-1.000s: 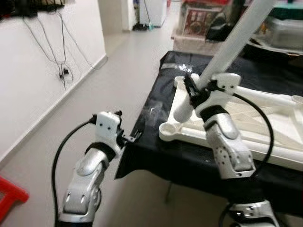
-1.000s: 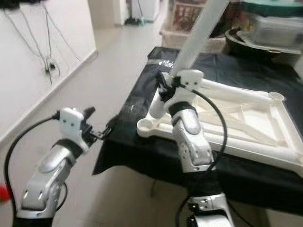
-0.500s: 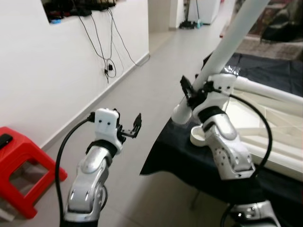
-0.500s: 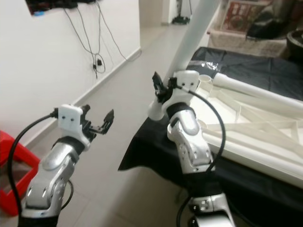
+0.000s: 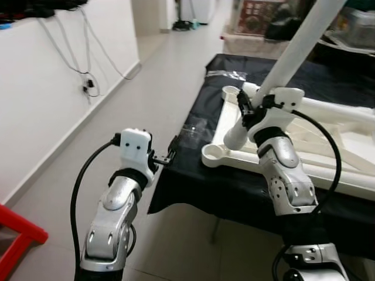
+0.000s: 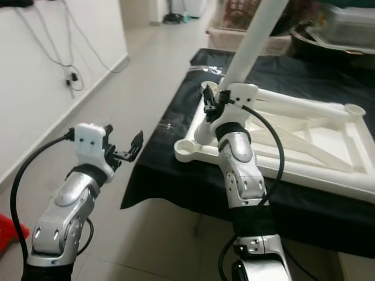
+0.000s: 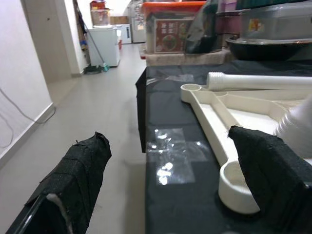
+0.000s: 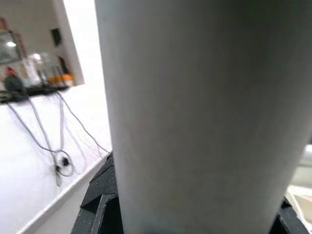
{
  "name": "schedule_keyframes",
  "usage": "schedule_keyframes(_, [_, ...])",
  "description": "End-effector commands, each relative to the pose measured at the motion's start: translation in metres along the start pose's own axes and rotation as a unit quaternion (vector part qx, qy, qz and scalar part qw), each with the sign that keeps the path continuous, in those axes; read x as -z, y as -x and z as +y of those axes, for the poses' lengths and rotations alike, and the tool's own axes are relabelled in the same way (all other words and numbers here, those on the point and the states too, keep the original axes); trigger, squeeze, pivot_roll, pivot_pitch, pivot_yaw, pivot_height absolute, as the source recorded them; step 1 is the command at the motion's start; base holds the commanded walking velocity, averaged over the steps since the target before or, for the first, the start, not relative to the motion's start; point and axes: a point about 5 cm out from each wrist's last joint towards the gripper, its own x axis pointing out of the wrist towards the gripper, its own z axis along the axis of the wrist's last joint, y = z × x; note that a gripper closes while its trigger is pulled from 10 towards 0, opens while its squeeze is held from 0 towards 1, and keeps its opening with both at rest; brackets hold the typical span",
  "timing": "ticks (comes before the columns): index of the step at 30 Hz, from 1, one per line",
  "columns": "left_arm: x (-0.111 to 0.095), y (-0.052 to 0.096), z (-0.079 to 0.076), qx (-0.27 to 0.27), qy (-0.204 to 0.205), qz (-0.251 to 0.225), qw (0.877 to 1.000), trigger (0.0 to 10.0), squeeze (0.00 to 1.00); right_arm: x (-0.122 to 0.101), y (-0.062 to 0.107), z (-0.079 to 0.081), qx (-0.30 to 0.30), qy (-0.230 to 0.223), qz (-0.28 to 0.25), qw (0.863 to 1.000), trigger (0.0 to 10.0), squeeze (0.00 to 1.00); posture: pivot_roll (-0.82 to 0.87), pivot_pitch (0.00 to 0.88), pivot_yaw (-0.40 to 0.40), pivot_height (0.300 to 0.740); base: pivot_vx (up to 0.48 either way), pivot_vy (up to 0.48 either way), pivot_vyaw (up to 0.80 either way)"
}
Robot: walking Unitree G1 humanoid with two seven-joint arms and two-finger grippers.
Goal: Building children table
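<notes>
The white leg (image 5: 293,55) and the cream frame (image 6: 304,149) look like smooth moulded plastic with a dull satin sheen, and the bench (image 5: 234,187) wears a thin black sheet, glossy and crinkled where light catches it. The left gripper (image 6: 132,149) has matt black, rough-wrapped fingers (image 7: 73,180), while both arms show brushed silver metal shells with white plastic wrist housings. The floor (image 5: 152,88) is pale, smooth tile with a soft shine.
</notes>
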Motion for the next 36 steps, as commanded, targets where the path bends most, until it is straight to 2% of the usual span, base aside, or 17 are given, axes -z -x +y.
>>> schedule_keyframes(1, [0.0044,0.0009,0.0067,-0.012,-0.006,0.014,1.000,10.0,0.00,-0.0012,0.0038,0.0058,-0.003,-0.002,-0.012,1.000,10.0,0.00,0.07,0.160,-0.014,0.740,0.000,0.000,0.00])
schedule_keyframes(3, [0.0043,0.0004,0.0078,-0.015,-0.010,0.014,1.000,10.0,0.00,-0.0005,0.0049,0.0066,-0.003,-0.002,-0.012,1.000,10.0,0.00,0.07,0.156,-0.013,0.740,0.000,0.000,0.00])
schedule_keyframes(9, [0.0034,-0.0018,0.0116,-0.033,0.028,0.014,0.999,10.0,0.00,0.0015,0.0061,0.0095,-0.005,-0.006,-0.013,1.000,10.0,0.00,0.07,0.146,-0.012,0.740,0.000,0.000,0.00])
schedule_keyframes(15, [0.0014,-0.0038,0.0142,-0.030,0.009,0.010,0.999,10.0,0.00,0.0007,0.0056,0.0097,-0.003,-0.008,-0.017,1.000,10.0,0.00,0.08,0.138,-0.009,0.740,0.000,0.000,0.00])
schedule_keyframes(36, [0.0073,-0.0015,0.0092,-0.003,-0.010,0.017,1.000,10.0,0.00,0.0000,0.0048,0.0101,0.000,-0.007,-0.019,1.000,10.0,0.00,0.08,0.133,-0.009,0.740,0.295,0.000,0.00])
